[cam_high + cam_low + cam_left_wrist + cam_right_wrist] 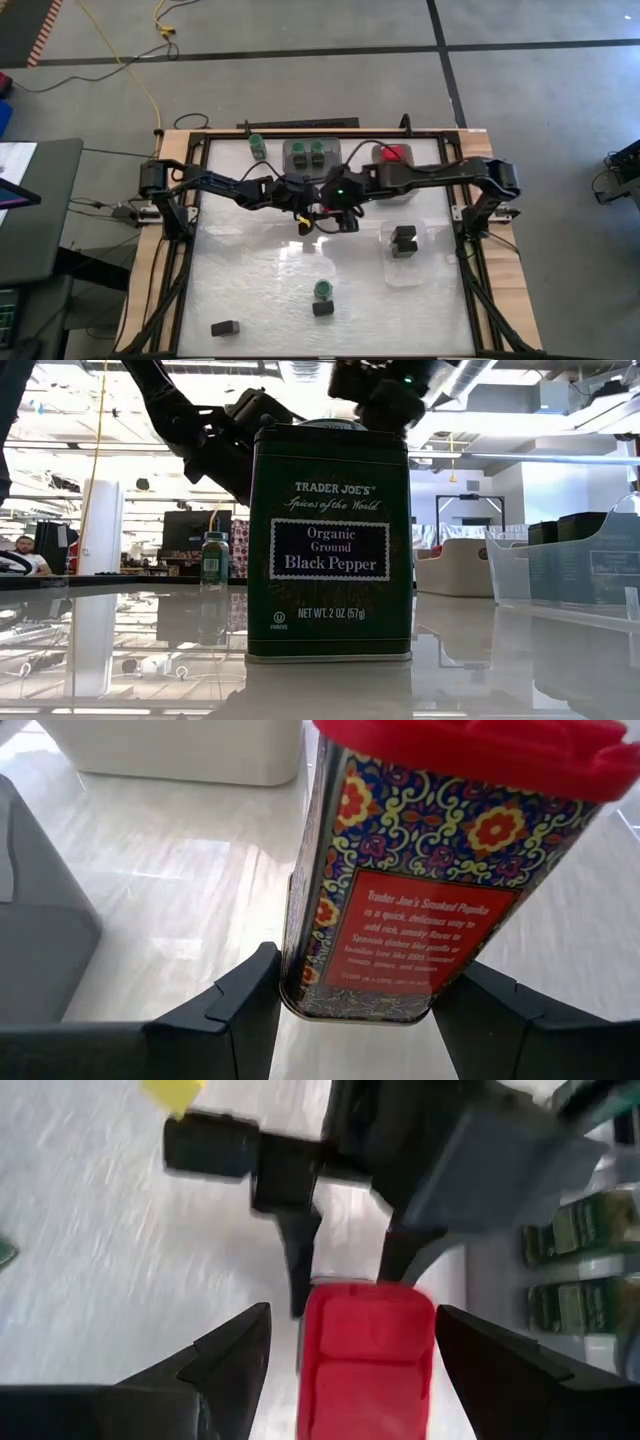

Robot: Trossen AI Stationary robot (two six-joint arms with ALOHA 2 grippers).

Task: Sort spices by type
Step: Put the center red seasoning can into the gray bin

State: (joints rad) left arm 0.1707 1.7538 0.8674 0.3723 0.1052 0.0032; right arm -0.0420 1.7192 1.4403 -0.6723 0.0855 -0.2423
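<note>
A handover of one red-topped spice tin, mid-table toward the far edge. The left gripper (355,1010) is clamped on the lower body of the smoked paprika tin (420,910), its two fingers (240,1010) pressed against opposite sides; the tin appears to be held clear of the table (260,290), though the views do not settle whether its base touches. The right gripper (350,1355) is poised over the tin's red lid (365,1350) with its fingers spread to either side and a visible gap on each flank, so it does not yet grip. Judged from this, the step in hand is a transfer from left arm to right, probably toward the tray with a red-topped tin (392,155) at the far edge, right of centre. The next move calls for the right fingers to close squarely on the tin before the left ones release, or it may tip. Both arms reach inward from the table's side edges and meet near the centre, wrists close together. Elsewhere, green-lidded jars (308,152) sit in a far-edge tray, dark blocks (403,242) in a clear tray toward the right edge, and a black pepper tin (330,545) stands near the near edge.
</note>
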